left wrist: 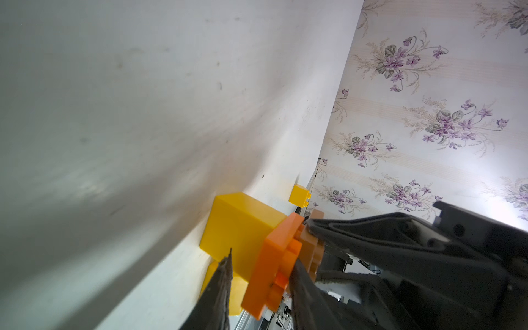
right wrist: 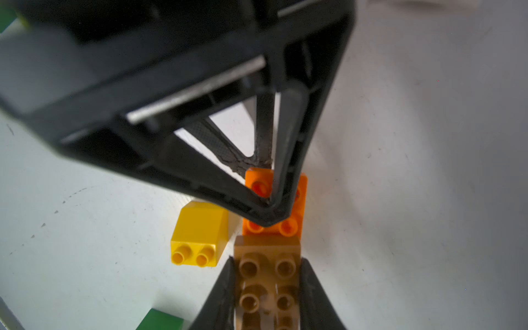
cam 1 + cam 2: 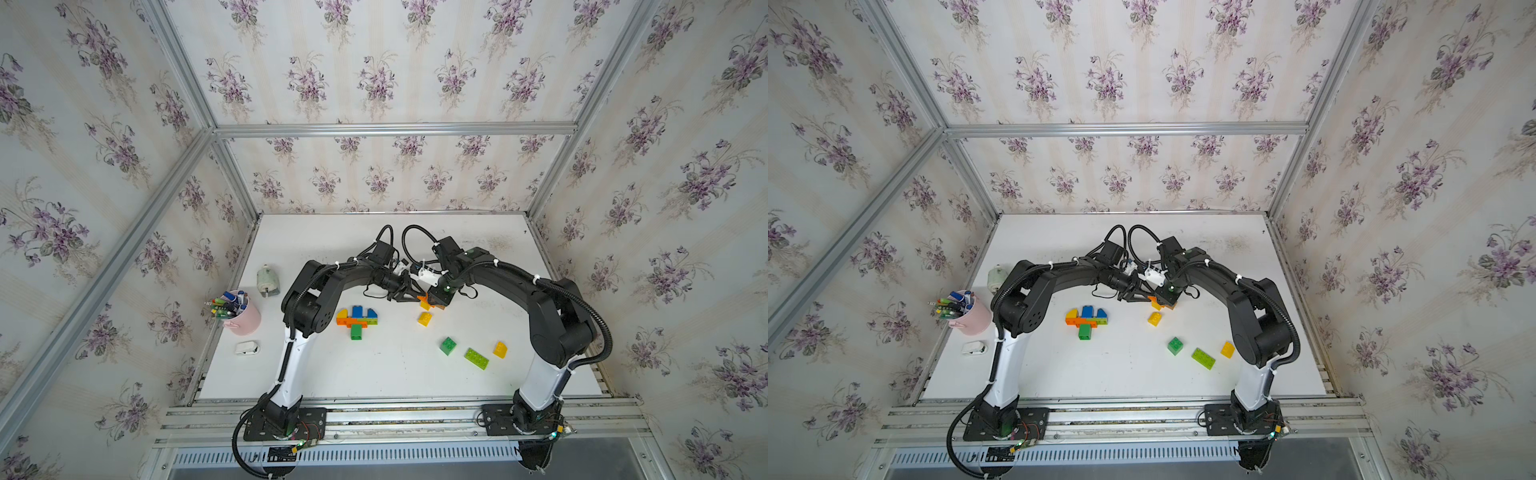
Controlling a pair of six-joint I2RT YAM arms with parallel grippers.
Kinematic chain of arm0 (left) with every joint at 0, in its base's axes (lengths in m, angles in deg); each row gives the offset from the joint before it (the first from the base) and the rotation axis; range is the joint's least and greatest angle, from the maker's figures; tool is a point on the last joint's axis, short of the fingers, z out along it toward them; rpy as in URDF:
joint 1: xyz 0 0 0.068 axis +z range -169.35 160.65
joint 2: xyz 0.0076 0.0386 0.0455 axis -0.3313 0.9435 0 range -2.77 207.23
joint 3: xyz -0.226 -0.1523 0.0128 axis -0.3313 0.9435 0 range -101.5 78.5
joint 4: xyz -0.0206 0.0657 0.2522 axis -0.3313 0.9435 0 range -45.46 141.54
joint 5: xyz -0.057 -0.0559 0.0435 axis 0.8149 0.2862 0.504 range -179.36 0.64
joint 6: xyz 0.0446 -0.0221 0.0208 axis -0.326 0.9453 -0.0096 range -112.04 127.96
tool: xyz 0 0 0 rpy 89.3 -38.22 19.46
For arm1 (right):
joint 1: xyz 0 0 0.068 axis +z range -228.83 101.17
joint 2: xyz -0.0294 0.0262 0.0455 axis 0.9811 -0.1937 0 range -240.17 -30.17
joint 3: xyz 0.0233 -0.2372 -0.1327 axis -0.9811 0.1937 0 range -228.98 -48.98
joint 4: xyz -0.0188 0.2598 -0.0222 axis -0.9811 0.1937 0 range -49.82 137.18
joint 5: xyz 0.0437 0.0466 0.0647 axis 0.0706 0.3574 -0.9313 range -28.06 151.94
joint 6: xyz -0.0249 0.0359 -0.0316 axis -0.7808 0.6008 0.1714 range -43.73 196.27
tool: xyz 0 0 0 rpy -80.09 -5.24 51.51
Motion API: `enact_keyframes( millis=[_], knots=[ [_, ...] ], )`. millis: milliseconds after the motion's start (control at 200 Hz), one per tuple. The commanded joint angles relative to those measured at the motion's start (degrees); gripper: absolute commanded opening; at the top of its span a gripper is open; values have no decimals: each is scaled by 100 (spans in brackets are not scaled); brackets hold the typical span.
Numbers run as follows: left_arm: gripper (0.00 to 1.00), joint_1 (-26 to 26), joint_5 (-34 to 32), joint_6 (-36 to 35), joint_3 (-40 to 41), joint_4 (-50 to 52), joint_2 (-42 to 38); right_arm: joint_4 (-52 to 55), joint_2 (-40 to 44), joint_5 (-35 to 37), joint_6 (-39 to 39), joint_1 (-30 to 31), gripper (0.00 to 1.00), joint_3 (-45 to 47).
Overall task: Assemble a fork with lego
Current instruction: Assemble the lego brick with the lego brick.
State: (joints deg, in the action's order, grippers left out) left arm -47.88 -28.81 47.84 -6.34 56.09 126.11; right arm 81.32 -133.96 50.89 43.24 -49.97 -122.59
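My two grippers meet above the middle of the table. My right gripper [image 2: 267, 260] is shut on a brown lego brick [image 2: 268, 274], studs facing its camera. My left gripper [image 1: 264, 257] is shut on a thin orange brick [image 1: 274, 257] that butts against the brown brick [image 1: 313, 248]. In both top views only a bit of the orange brick [image 3: 423, 298] [image 3: 1153, 299] shows between the fingers. A yellow brick [image 2: 200, 228] lies on the table just below them. A partly built piece [image 3: 357, 320] of orange, blue, lime and green bricks lies to the left.
Loose bricks lie at the right front: yellow [image 3: 424, 318], dark green [image 3: 448, 345], lime [image 3: 476, 358] and yellow [image 3: 500, 349]. A pink cup of markers [image 3: 243, 318], a grey-green gadget [image 3: 268, 280] and a small white object [image 3: 247, 348] stand along the left edge.
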Motion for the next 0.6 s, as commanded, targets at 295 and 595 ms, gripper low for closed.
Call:
enact_keyframes(
  millis=[295,595],
  knots=[
    [36,23,-256,-23,90,150,32,414,115,147,223,-12,22,182],
    [38,40,-254,-133,-6,285,-3,452,267,123,-25,-3,23,356]
  ],
)
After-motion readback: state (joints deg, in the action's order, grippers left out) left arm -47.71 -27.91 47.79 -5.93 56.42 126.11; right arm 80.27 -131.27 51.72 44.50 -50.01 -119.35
